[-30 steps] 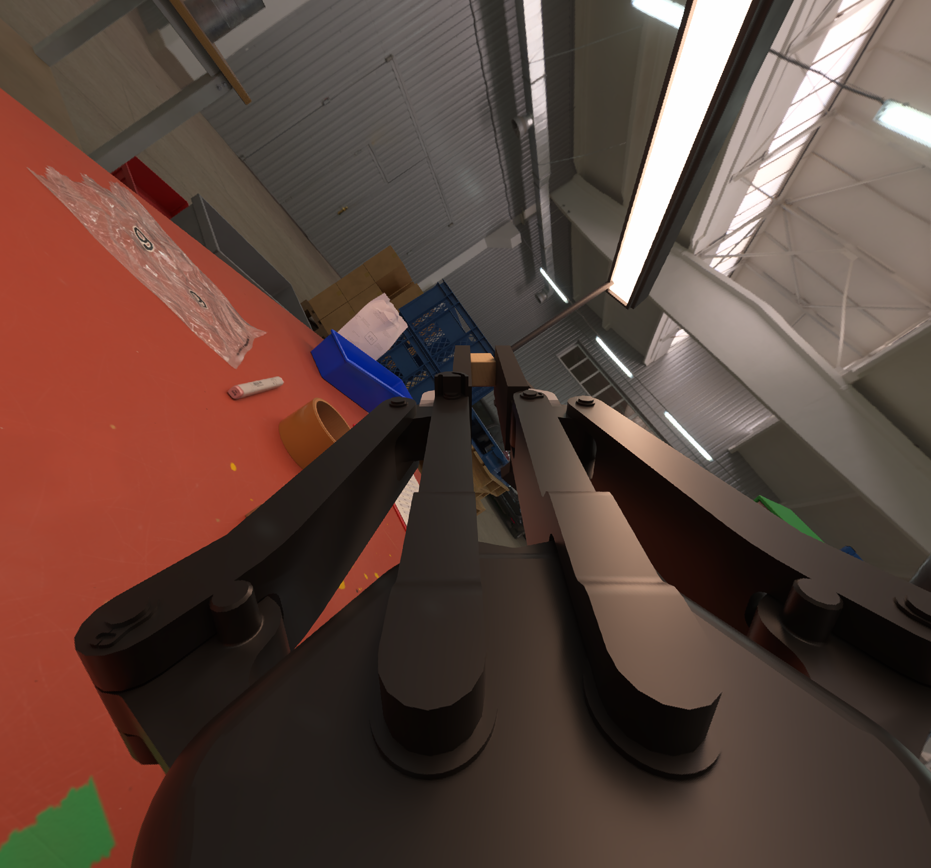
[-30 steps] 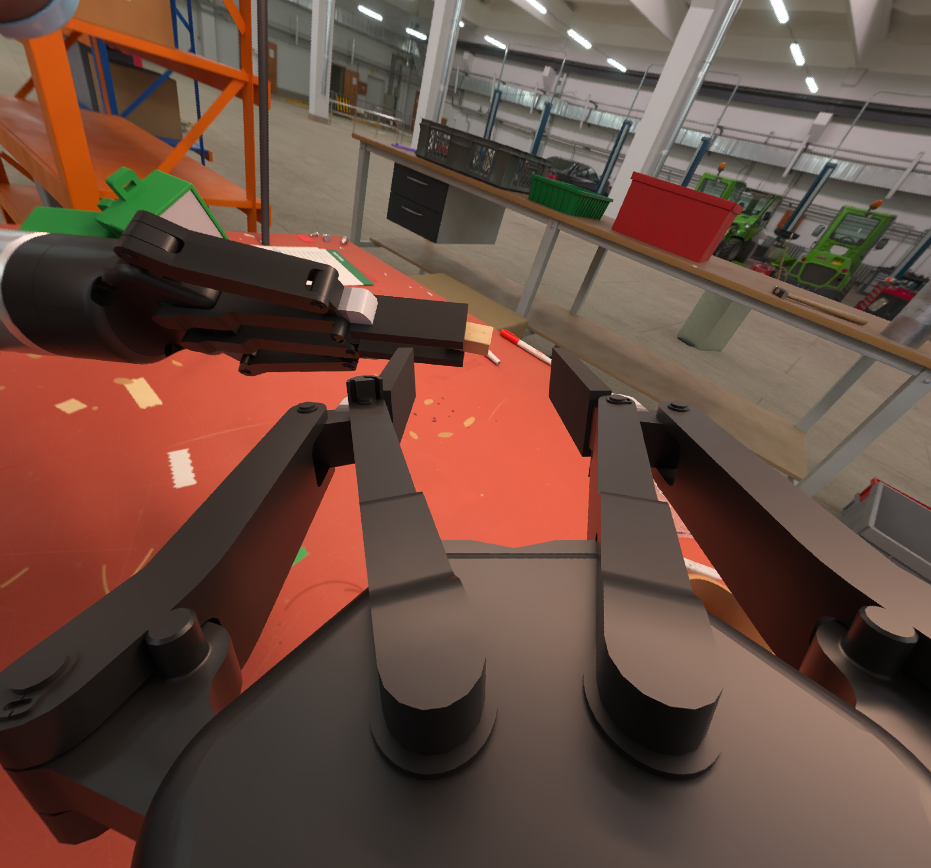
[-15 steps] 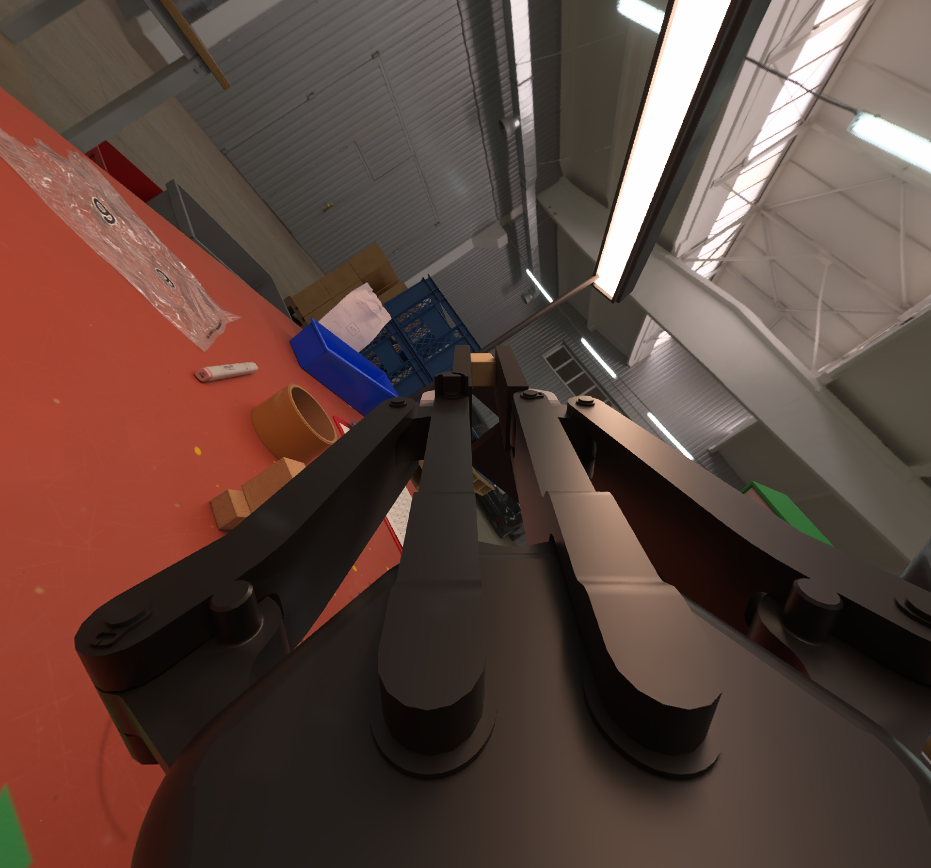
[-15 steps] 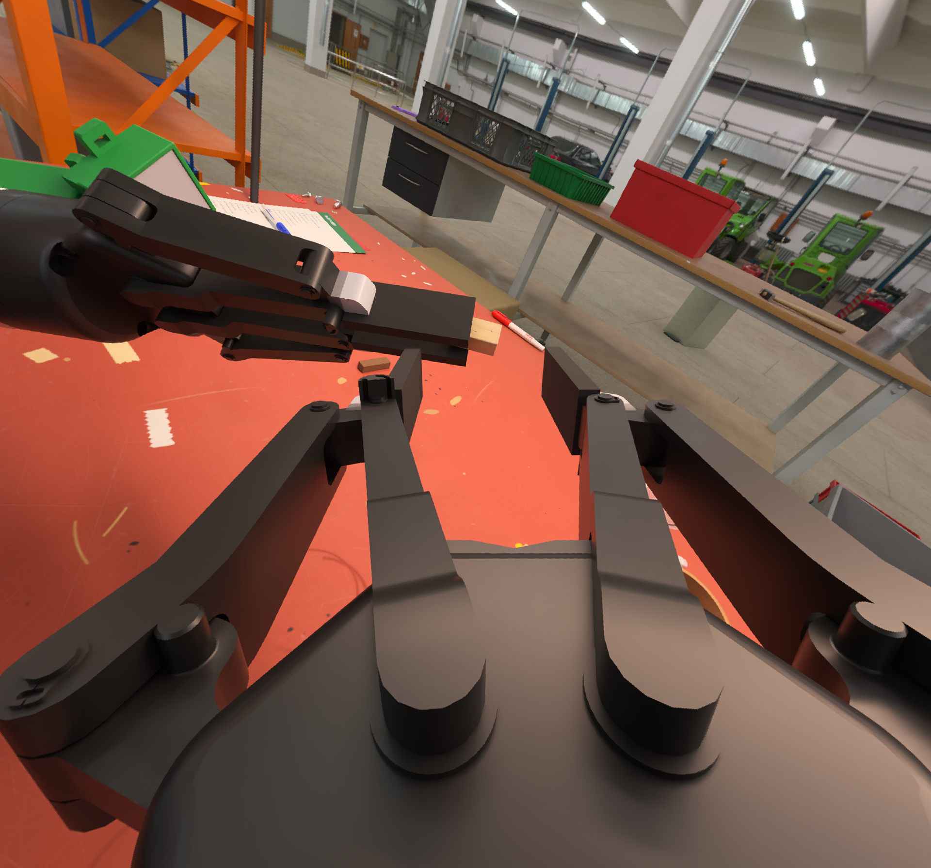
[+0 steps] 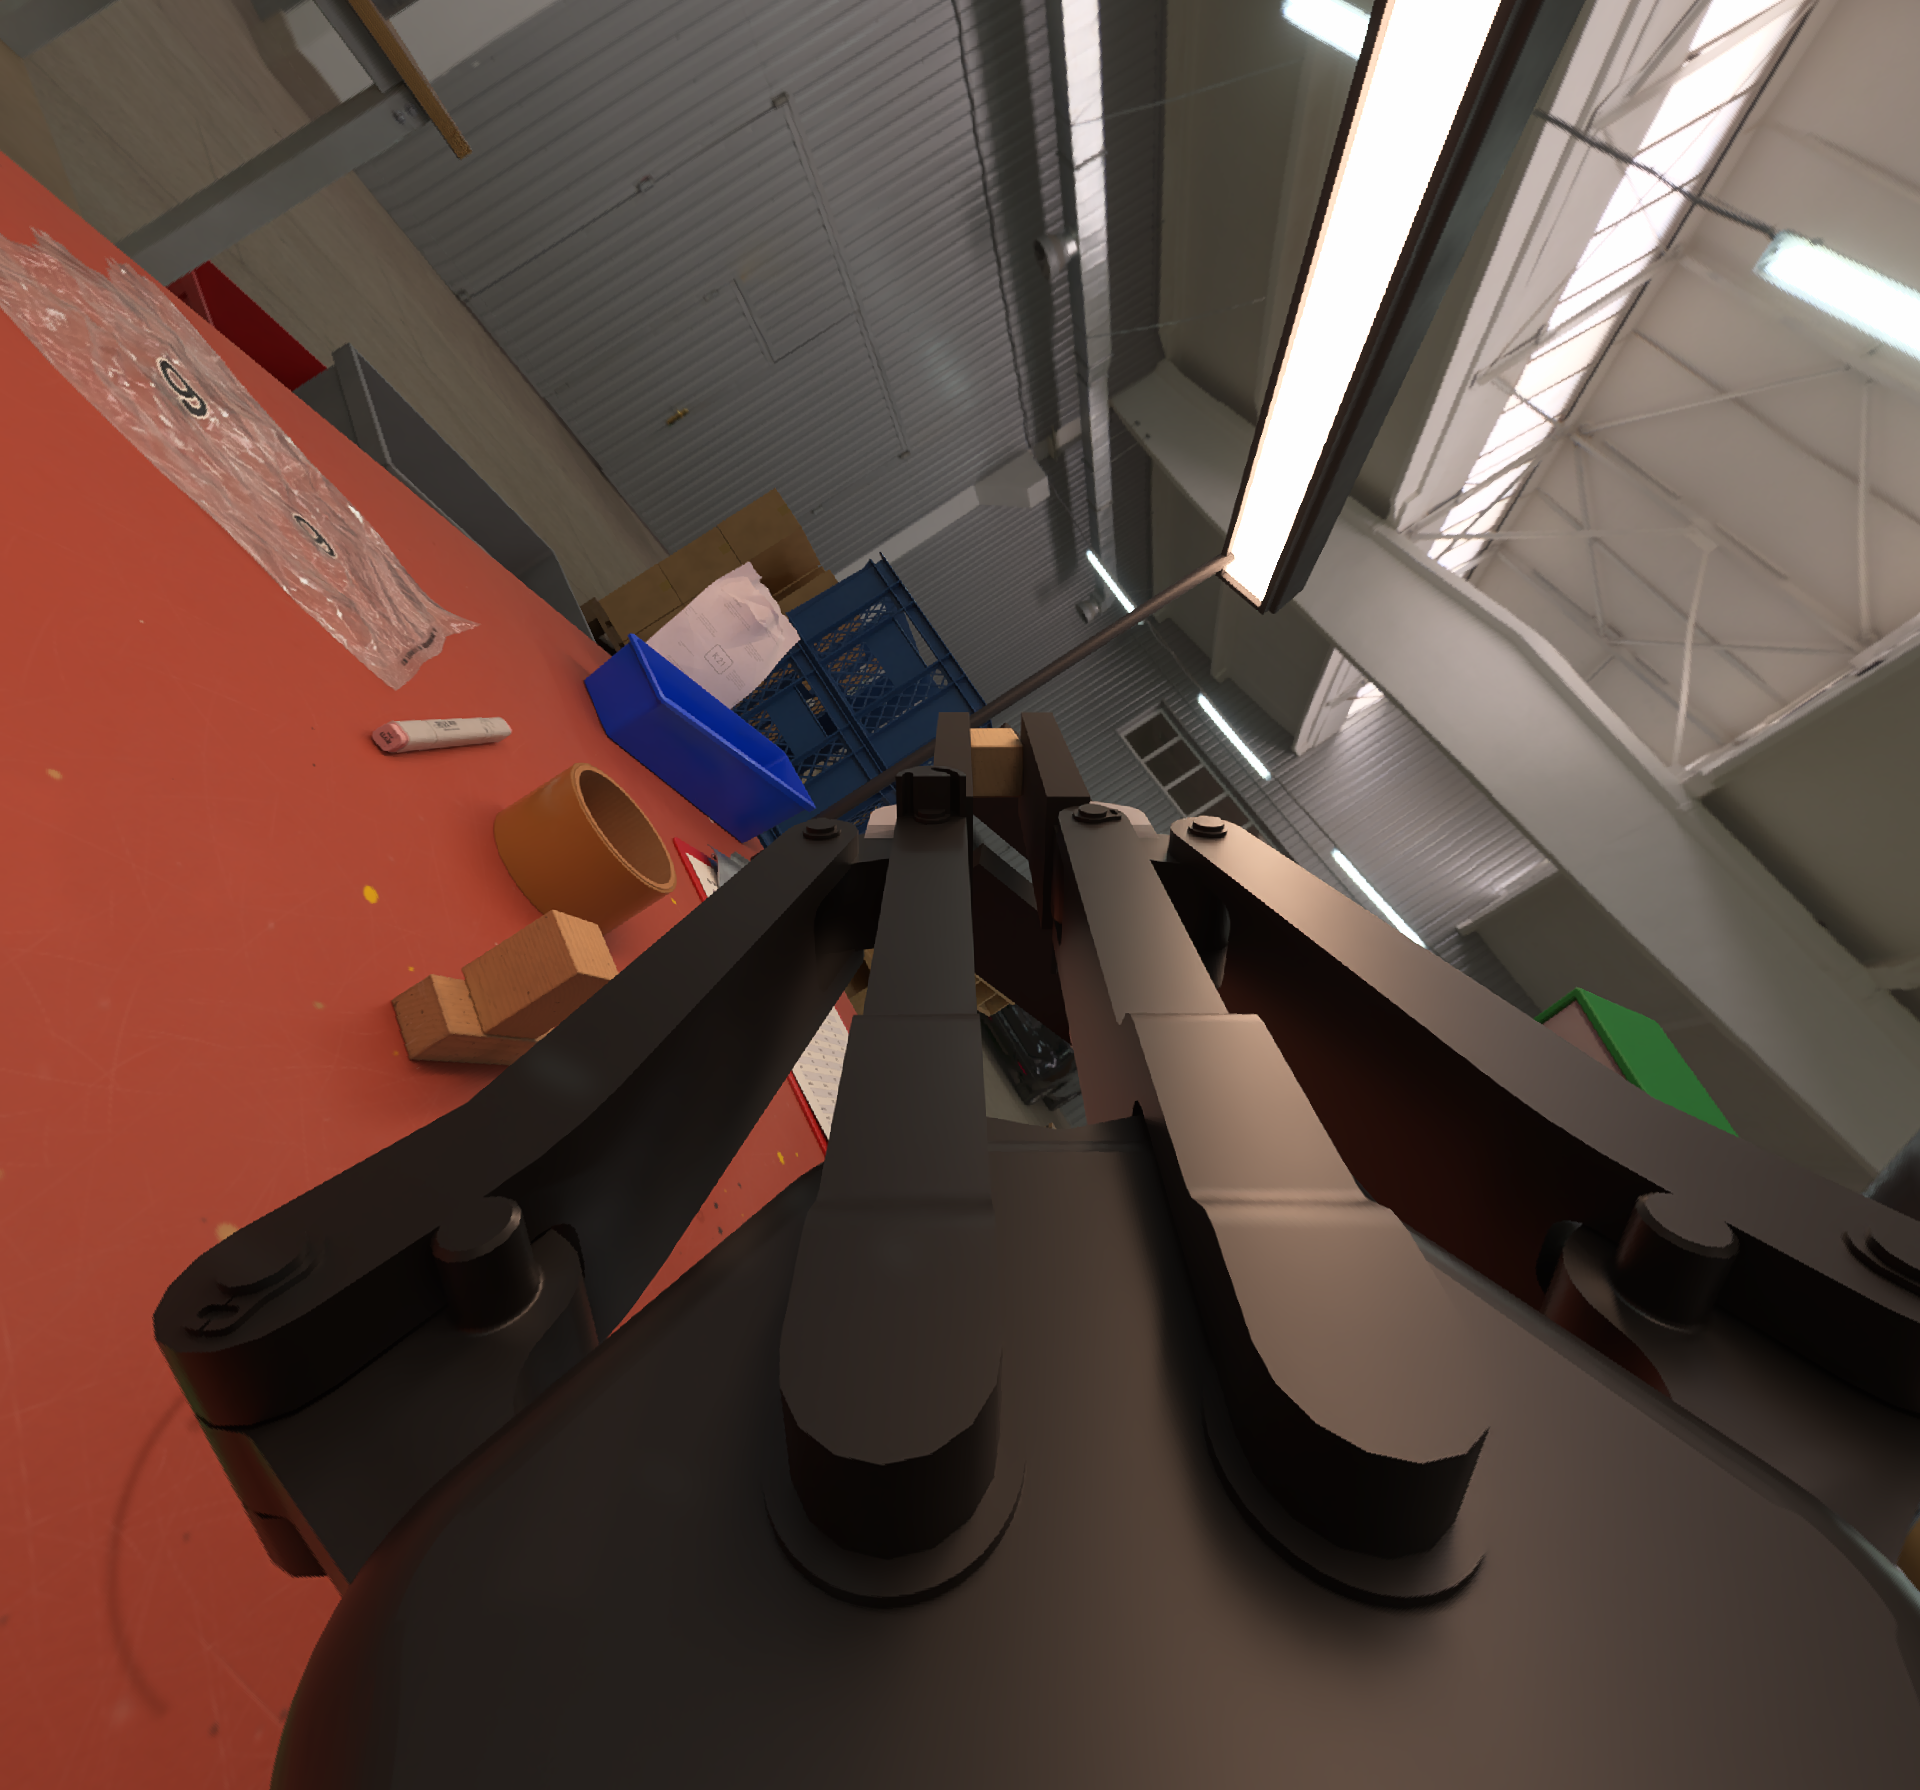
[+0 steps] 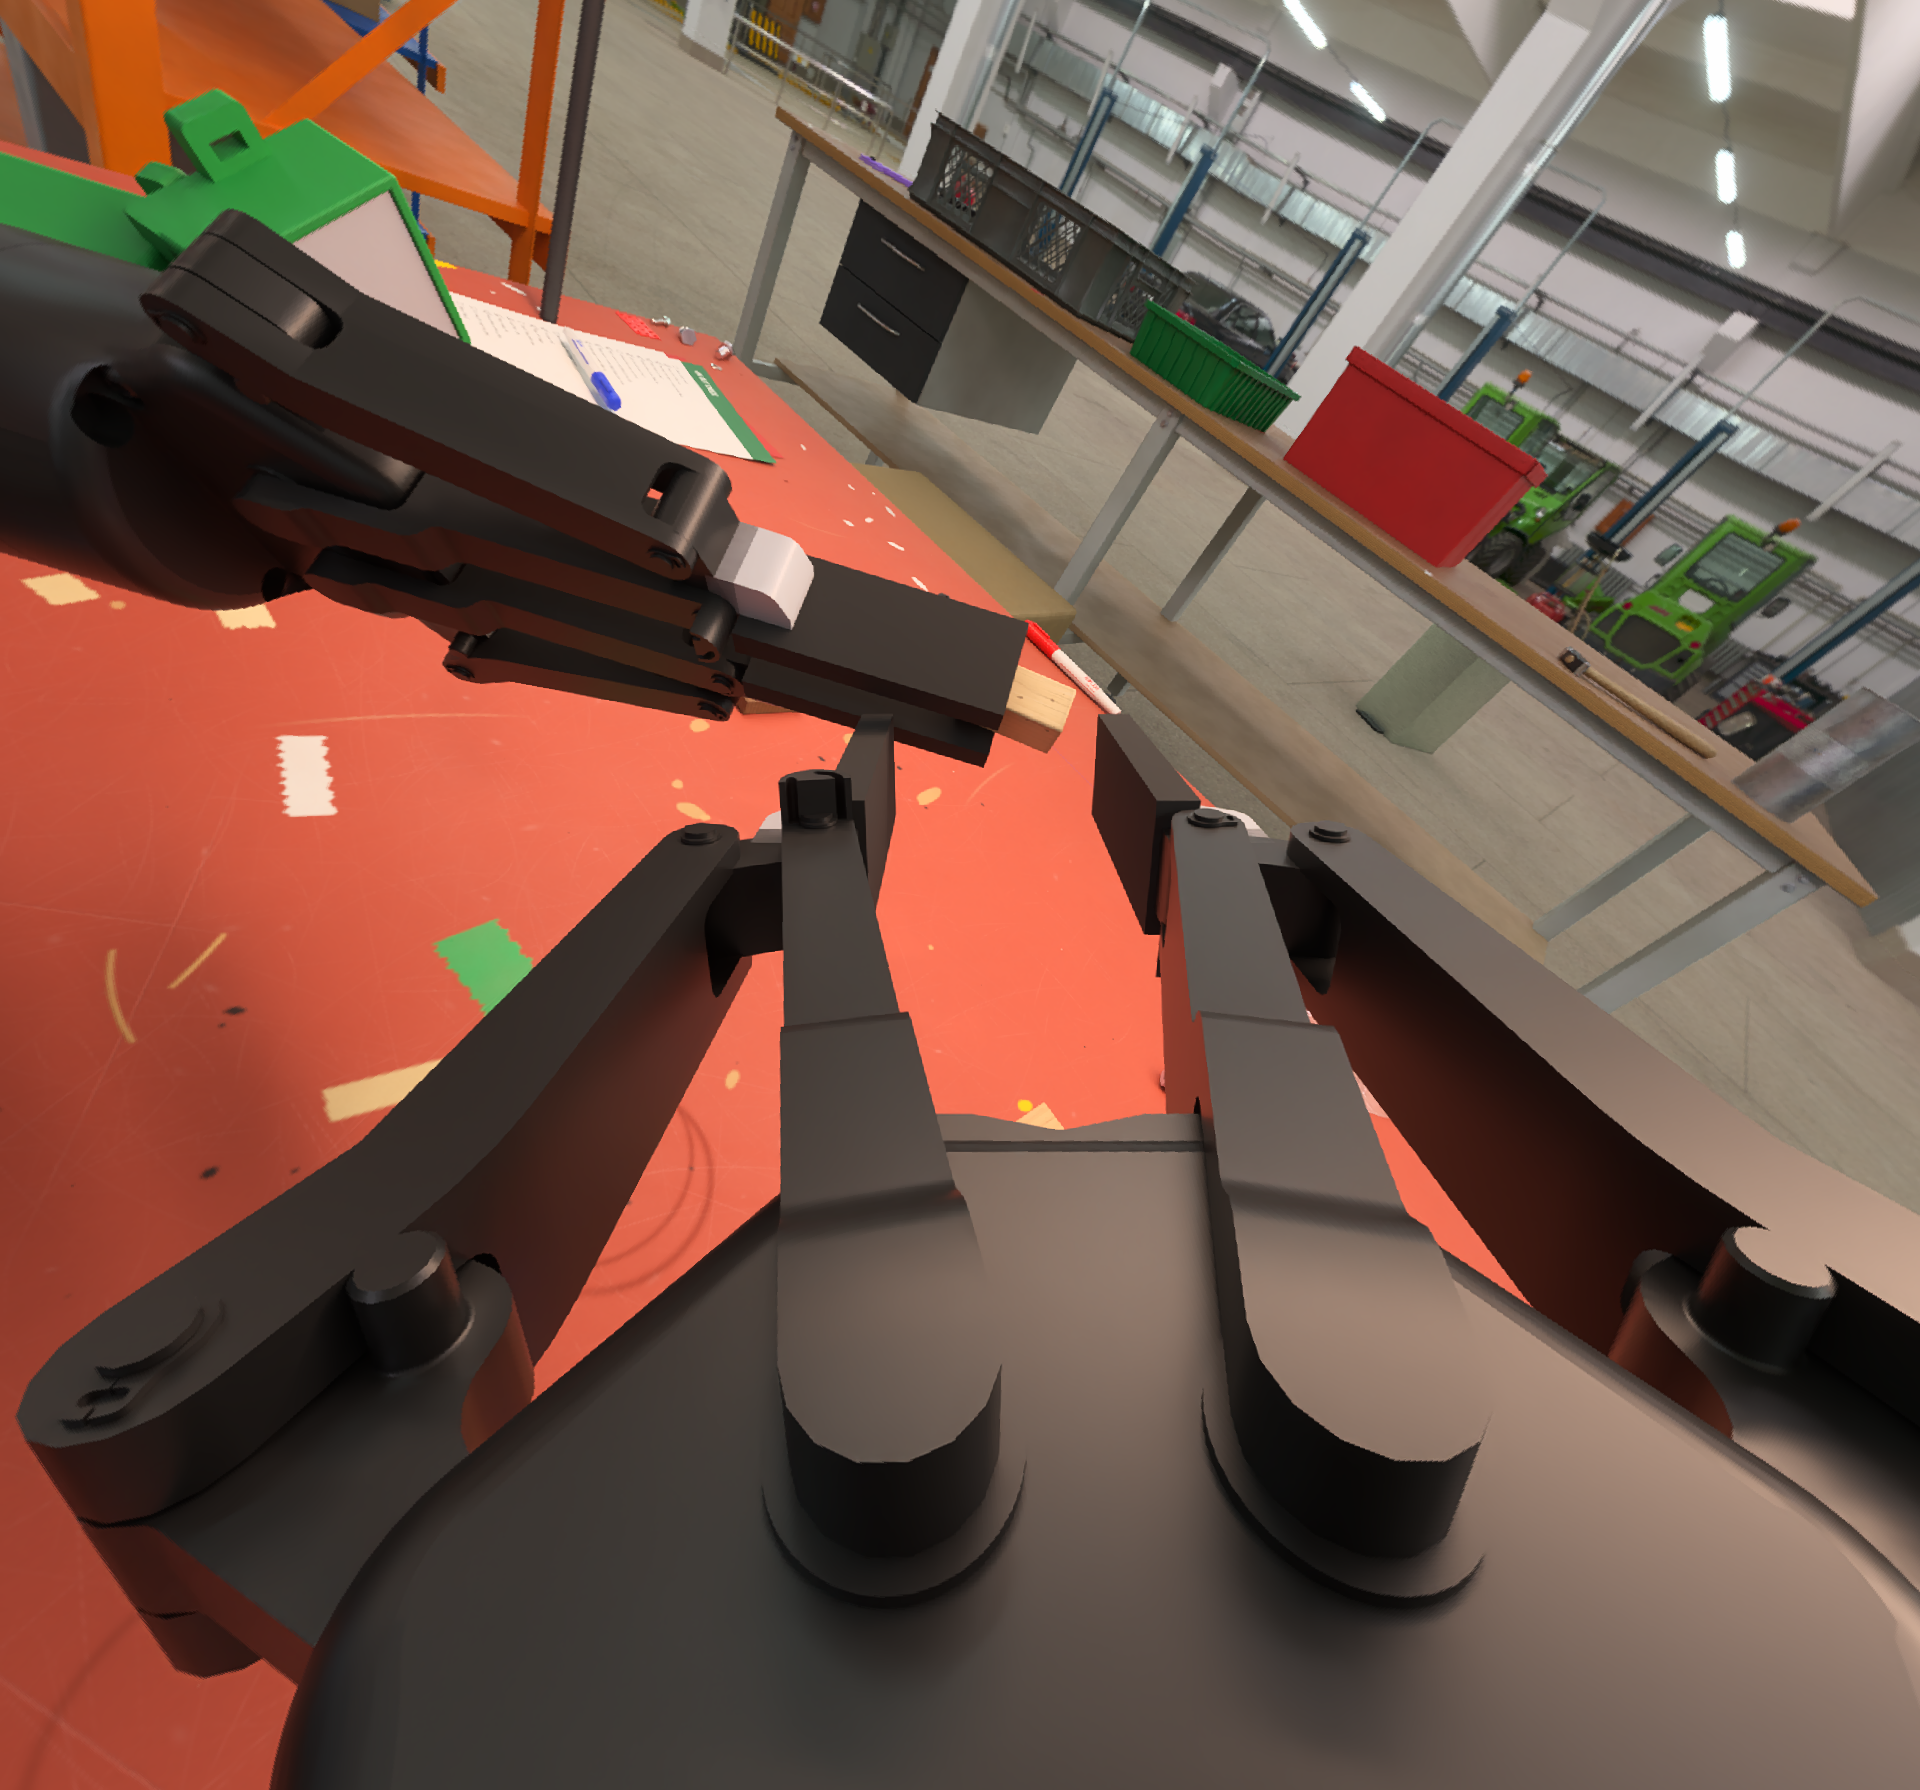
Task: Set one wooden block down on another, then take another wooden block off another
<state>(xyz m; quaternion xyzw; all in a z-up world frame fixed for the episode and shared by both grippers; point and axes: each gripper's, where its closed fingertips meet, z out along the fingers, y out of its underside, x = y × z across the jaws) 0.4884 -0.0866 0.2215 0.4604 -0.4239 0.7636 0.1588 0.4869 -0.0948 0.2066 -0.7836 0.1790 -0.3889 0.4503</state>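
Wooden block (image 5: pixel 992 756), pale and small, clamped between the fingers of the left gripper (image 5: pixel 995 753), which is carried above the red desk (image 5: pixel 156 909) and aimed roughly level; the right wrist view shows the same block (image 6: pixel 1039 706) jutting past the finger ends. Far left on the desk: clear plastic bag (image 5: pixel 208 452), marker (image 5: pixel 442 733). Nearer the middle: brown ring (image 5: pixel 584 841) and, just beside it, two wooden blocks (image 5: pixel 504 987) touching, one seemingly resting on the other. Right gripper (image 6: pixel 992 784): fingers apart and holding nothing. To stack well, tilt the held block downward, square it over the chosen block, then release only on contact. Compared with a second ago, the two blocks have come into the left wrist view, and the ring sits farther left.
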